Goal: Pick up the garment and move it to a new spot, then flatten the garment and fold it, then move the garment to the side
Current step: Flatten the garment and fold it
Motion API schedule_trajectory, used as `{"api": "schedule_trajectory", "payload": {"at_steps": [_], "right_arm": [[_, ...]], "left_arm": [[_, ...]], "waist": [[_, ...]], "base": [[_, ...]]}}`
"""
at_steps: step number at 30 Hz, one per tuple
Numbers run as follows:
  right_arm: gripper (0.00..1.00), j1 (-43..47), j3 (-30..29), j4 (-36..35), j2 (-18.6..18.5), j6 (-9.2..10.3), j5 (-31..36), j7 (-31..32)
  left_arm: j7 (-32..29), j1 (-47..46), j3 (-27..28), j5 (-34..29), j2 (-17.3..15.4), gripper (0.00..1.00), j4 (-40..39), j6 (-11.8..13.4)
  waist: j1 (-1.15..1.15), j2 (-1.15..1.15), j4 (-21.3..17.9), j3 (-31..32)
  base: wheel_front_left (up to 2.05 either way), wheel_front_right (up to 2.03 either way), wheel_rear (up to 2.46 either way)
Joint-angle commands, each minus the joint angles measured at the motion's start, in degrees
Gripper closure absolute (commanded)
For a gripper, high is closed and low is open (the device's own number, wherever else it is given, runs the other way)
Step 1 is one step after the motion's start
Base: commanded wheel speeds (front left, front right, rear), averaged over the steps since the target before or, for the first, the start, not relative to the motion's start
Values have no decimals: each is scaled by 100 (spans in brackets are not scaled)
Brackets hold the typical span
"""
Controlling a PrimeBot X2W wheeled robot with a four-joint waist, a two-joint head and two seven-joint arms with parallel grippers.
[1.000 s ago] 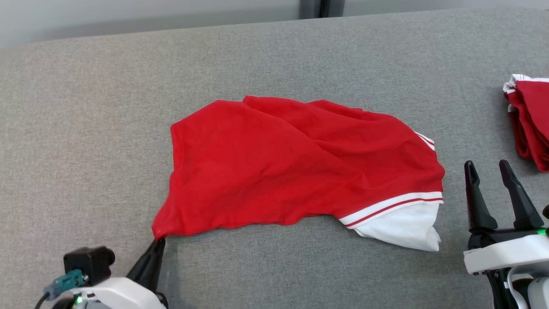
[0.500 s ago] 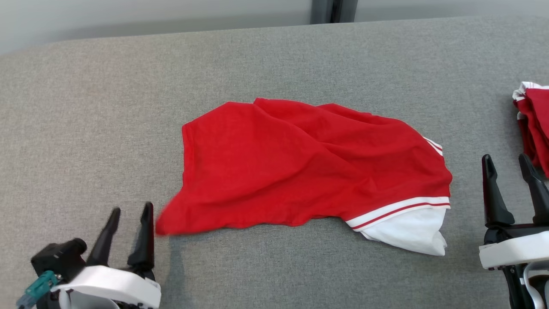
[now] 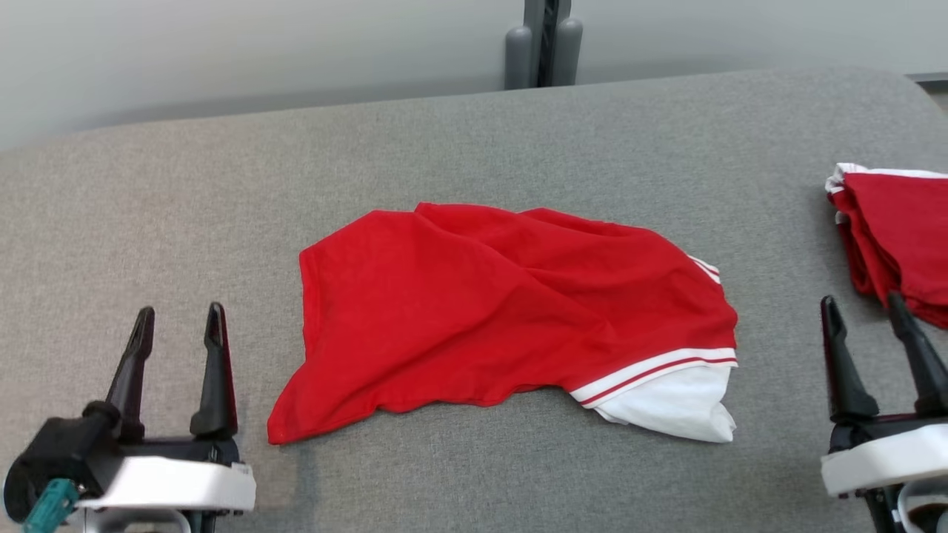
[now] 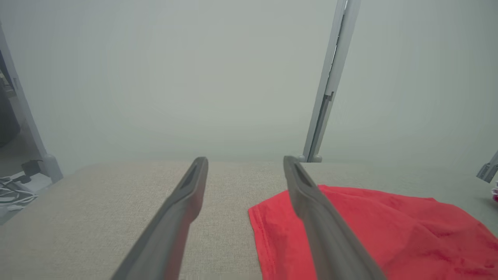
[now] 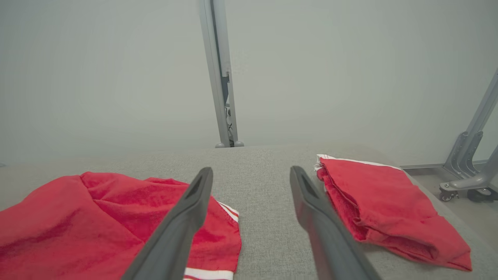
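A red garment (image 3: 503, 318) with white-striped trim and a white part at its right end lies loosely folded in the middle of the grey padded table (image 3: 474, 133). My left gripper (image 3: 180, 320) stands open at the lower left, just left of the garment's near-left corner and apart from it. In the left wrist view the garment (image 4: 381, 229) lies to the right of the open left gripper (image 4: 246, 163). My right gripper (image 3: 865, 307) stands open at the lower right, clear of the cloth. The right wrist view shows the garment (image 5: 97, 217) left of the open right gripper (image 5: 252, 173).
A second folded red garment (image 3: 896, 237) with white trim lies at the table's right edge, also seen as a folded red garment (image 5: 385, 206) right of the right fingers. A grey post (image 3: 544, 41) stands behind the table against a pale wall. A wheeled frame (image 5: 470, 163) stands off the right side.
My left gripper let go of the garment's near-left corner, opened and drew back left. The corner dropped onto the table. The head camera tilted up, shifting the whole picture.
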State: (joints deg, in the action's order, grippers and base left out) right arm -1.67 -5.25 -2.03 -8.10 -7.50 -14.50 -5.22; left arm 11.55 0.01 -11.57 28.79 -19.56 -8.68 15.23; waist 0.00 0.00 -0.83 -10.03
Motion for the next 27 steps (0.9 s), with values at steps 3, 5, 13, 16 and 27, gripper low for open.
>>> {"api": "schedule_trajectory", "payload": {"at_steps": [3,5,13,16,27], "right_arm": [[0,205,121,-71,47,2,18,83],[0,255,140,-105,66,2,1,114],[0,291,175,-145,59,2,-49,148],[0,263,175,-144,60,2,-57,151],[0,172,338,0,160,2,-113,74]], "left_arm": [[-38,236,-71,-136,-90,0,59,91],[-56,315,-89,-156,-98,0,27,122],[-145,383,-129,-148,-137,0,-87,164],[-184,326,-129,-148,-158,0,-131,173],[-1030,223,-495,594,83,0,477,-223]], "waist": [[0,0,-78,200],[0,0,-75,227],[0,0,-25,226],[0,0,-11,214],[0,0,-12,-41]], "base": [[0,0,0],[0,0,0],[0,0,0],[0,0,0],[0,0,0]]}}
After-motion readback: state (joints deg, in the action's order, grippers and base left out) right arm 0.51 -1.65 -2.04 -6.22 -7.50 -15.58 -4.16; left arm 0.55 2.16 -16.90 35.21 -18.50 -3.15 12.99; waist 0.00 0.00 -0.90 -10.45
